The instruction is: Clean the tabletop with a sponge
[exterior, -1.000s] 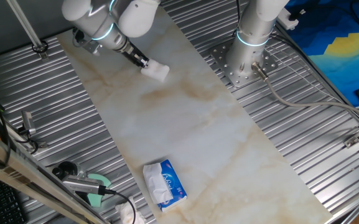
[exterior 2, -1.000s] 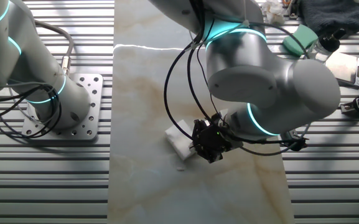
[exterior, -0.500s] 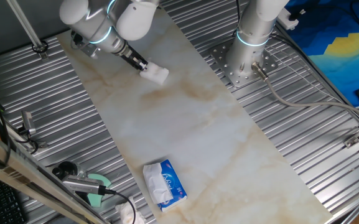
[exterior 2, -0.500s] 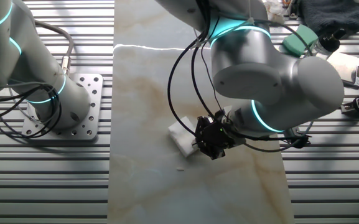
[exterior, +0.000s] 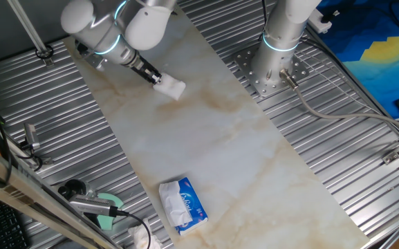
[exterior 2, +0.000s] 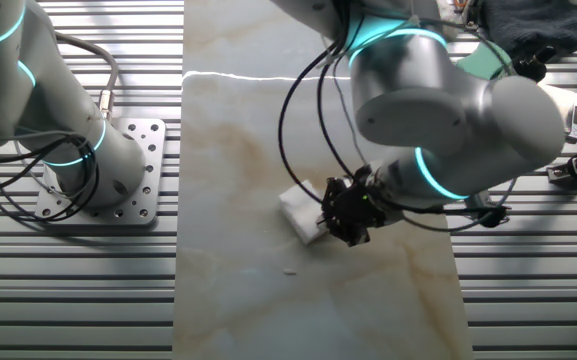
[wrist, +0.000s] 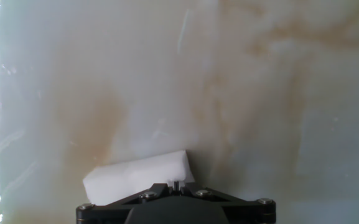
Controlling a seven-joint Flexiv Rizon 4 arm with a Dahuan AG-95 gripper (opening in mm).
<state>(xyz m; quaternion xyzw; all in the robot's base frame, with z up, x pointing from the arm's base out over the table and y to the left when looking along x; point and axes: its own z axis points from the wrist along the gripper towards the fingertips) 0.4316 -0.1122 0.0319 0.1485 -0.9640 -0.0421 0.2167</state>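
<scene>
Pressing onto the tabletop (exterior: pixel 206 138), the sponge (exterior: pixel 169 88) sits clamped in the closed claw (exterior: pixel 159 80).

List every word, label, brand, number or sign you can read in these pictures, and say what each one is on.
No text can be read in any view.
Tissue pack: its blue-and-white wrapper carries some print, too small and blurred to read.
Sponge, tabletop and gripper: no lettering shows on them.
Blue and yellow sheet at the side: a coloured pattern only, no words legible.
</scene>
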